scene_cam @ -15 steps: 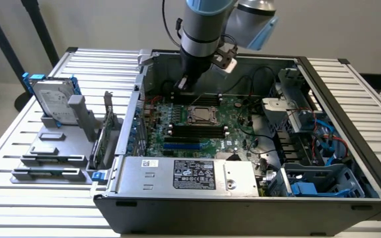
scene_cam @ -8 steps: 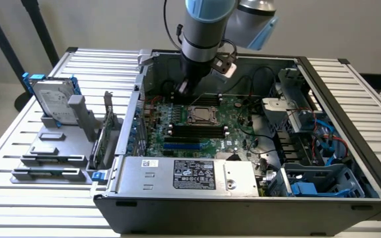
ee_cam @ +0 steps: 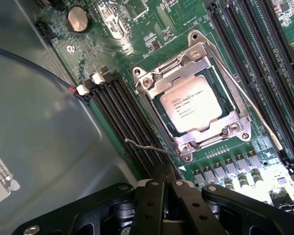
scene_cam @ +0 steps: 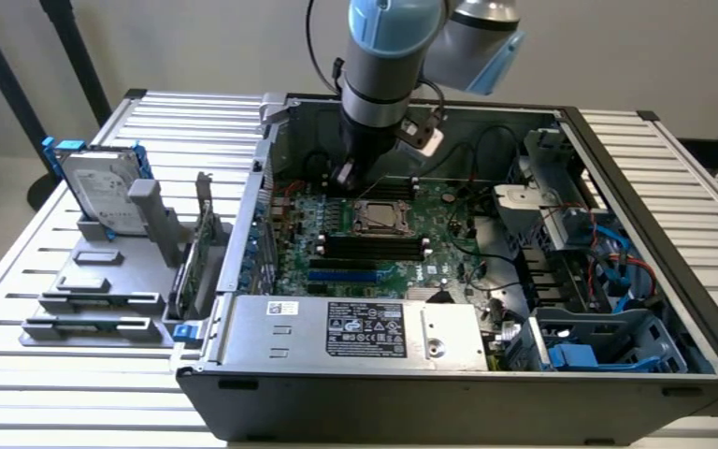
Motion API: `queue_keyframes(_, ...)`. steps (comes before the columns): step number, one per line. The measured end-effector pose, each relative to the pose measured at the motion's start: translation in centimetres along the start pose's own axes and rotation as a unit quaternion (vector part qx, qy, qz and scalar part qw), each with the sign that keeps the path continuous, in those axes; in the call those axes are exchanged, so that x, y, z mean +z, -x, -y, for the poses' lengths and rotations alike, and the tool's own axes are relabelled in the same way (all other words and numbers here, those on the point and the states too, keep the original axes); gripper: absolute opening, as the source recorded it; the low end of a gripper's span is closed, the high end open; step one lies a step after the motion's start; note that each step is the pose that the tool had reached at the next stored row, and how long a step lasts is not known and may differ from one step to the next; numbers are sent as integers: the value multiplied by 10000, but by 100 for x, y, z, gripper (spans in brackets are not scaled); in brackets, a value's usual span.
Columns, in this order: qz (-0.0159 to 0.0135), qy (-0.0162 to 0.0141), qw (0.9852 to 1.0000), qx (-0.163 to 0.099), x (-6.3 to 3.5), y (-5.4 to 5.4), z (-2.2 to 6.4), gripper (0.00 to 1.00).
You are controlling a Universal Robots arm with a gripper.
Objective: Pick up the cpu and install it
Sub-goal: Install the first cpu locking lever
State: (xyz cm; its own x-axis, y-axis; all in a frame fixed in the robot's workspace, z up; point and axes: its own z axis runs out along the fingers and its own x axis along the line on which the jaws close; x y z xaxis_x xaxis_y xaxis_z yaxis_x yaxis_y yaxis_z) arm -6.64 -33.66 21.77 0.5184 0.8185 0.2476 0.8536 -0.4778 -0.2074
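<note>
The cpu (ee_cam: pixel 193 105) is a small square chip with a dull silver top and printed text. It lies in the socket on the green motherboard, with the metal socket frame (ee_cam: pixel 148 82) closed around it. In the exterior view the cpu (scene_cam: pixel 380 216) sits mid-board inside the open computer case. My gripper (ee_cam: pixel 165 170) is shut, its black fingers pressed together with nothing between them. It hovers just beside the socket's corner, close to the thin wire lever (ee_cam: pixel 146 146). From outside, the gripper (scene_cam: pixel 347 178) hangs just behind the socket toward the exterior view's left.
Black memory slots (ee_cam: pixel 122 115) run along both sides of the socket. A hard drive (scene_cam: pixel 100 192) with blue rails stands on a grey rack at the exterior view's left. The power supply (scene_cam: pixel 359 327) fills the case front; cables and a drive cage (scene_cam: pixel 596 341) crowd the right.
</note>
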Motion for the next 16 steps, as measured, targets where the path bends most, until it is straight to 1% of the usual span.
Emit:
queue_keyframes(11, 98, 120, 9999, 10, 118, -8, -2, 11)
queue_keyframes(13, 108, 139, 9998, 11, 140, -7, -4, 11)
queue_keyframes(16, 113, 154, 9998, 11, 164, -5, -7, 11)
